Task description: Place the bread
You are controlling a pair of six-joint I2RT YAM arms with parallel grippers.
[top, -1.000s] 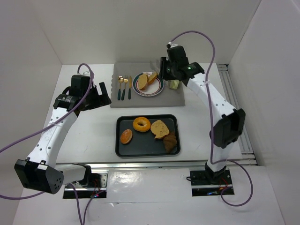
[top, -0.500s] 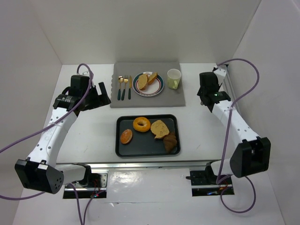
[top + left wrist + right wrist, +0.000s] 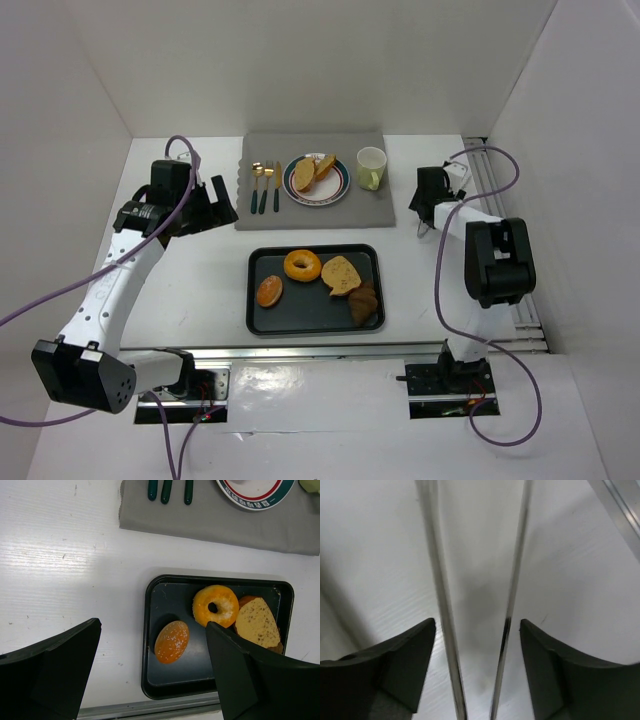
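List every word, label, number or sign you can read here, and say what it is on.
None: no text is readable in any view.
The plate has red and teal rim bands with a row of small marks, no readable lettering.
The cup, tray and cutlery are plain.
The left arm and right arm show no legible marking.

**White box, white table**

A white table [image 3: 200, 280] stands closed in by a plain back wall [image 3: 300, 60], left wall [image 3: 50, 150] and right wall [image 3: 580, 150]. A metal rail [image 3: 530, 318] lines its right edge. The light is soft and even.
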